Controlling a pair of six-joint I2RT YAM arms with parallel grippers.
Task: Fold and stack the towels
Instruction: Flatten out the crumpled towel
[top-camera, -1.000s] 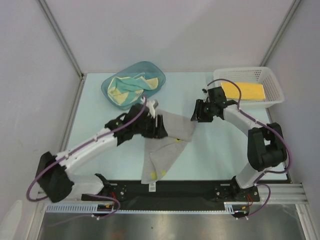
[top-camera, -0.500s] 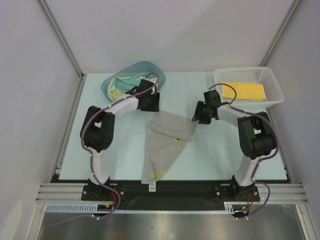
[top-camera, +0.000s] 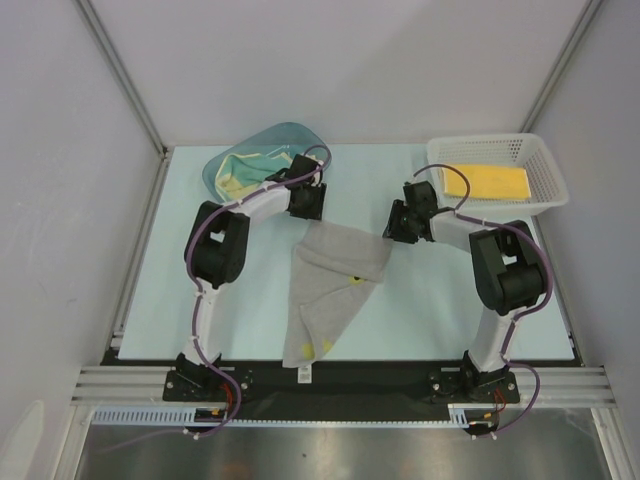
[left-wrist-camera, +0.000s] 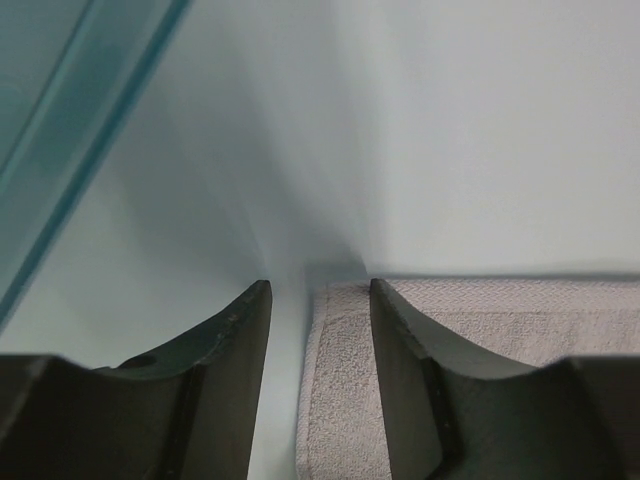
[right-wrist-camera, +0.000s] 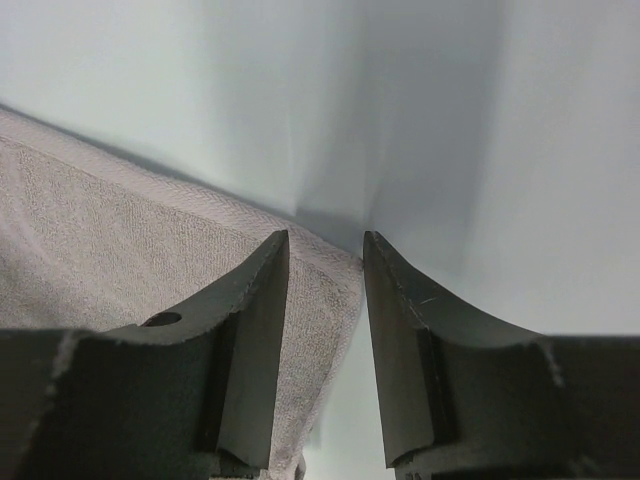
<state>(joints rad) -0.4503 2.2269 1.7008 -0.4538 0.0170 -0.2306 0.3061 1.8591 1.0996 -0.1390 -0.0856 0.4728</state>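
Note:
A grey-cream towel (top-camera: 335, 270) lies loosely folded in the middle of the table, with small yellow marks and a white tag at its near end. My left gripper (top-camera: 306, 208) is low at its far left corner. In the left wrist view the left gripper (left-wrist-camera: 318, 285) is open, and the towel's corner (left-wrist-camera: 345, 380) lies between the fingers. My right gripper (top-camera: 397, 226) is at the far right corner. The right wrist view shows the right gripper (right-wrist-camera: 325, 237) open astride the towel's edge (right-wrist-camera: 120, 240). More towels (top-camera: 243, 172) lie crumpled in the tub. A folded yellow towel (top-camera: 487, 182) lies in the basket.
The teal plastic tub (top-camera: 222, 190) stands at the far left, close behind my left gripper; its rim (left-wrist-camera: 60, 180) shows in the left wrist view. The white mesh basket (top-camera: 545, 180) stands at the far right. Grey walls enclose the table on three sides.
My left arm has swung off the towel to its far left corner, and its jaws have narrowed. The right gripper has shifted slightly toward the right corner and narrowed too.

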